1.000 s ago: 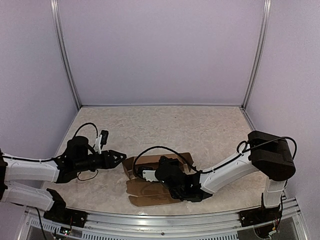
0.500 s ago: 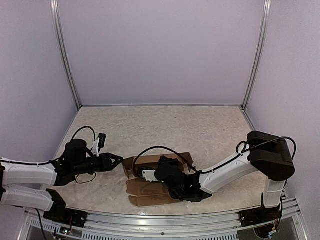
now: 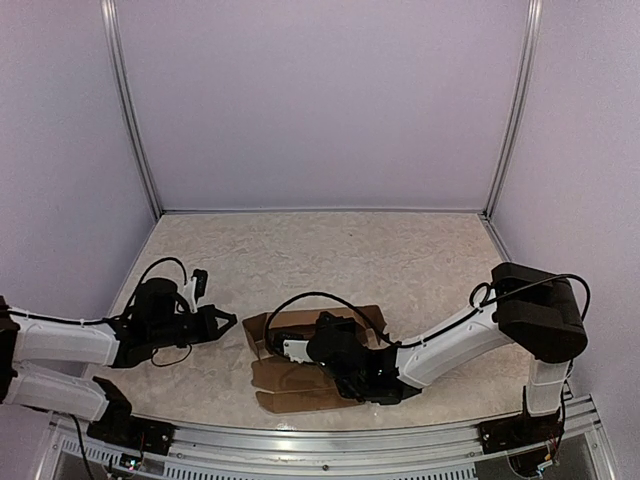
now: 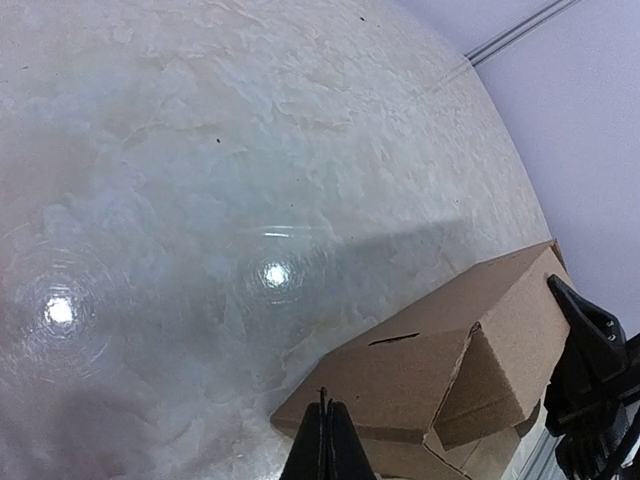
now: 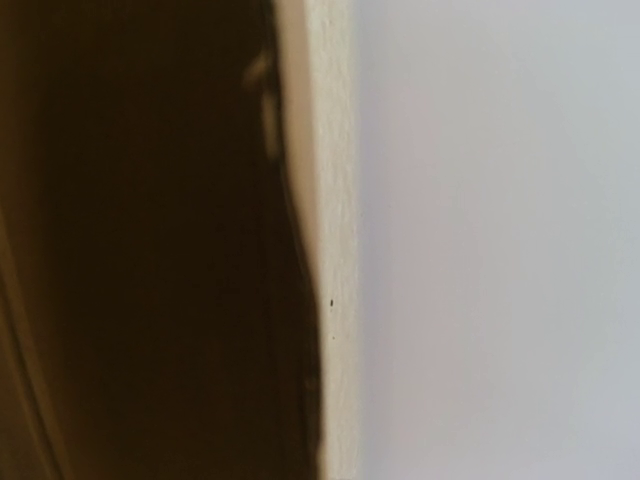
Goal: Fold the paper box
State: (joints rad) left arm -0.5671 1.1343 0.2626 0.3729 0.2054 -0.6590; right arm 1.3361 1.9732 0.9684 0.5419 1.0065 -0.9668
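Currently the paper box (image 3: 285,382) lies half-formed on the marbled table (image 3: 360,255), towards the arm bases. Its farther part is raised into a shallow hollow body, and flat flaps spread out on the side nearest the bases.

The step in hand looks like pressing or creasing a panel from the box's right while the other arm stands off. To do it well, I would:
- keep the cardboard pinned so it cannot slide out to the left;
- bend along the scored line rather than across a panel;
- bring the idle arm against the box's left end as a stop before any tab is pushed home.

Thin board like this will probably spring back if let go early.

The right gripper (image 3: 335,356) sits low over the box, its dark body covering the middle. Its forearm stretches out nearly flat to the box's right. Its wrist camera shows only dark cardboard close up beside a pale surface, so I cannot tell whether its closed fingers hold a flap.

The left gripper (image 3: 226,321) hovers just off the box's left end, apart from it. It points at the box with the arm low and almost level. Its wrist view shows the fingertips pressed together with nothing between them.
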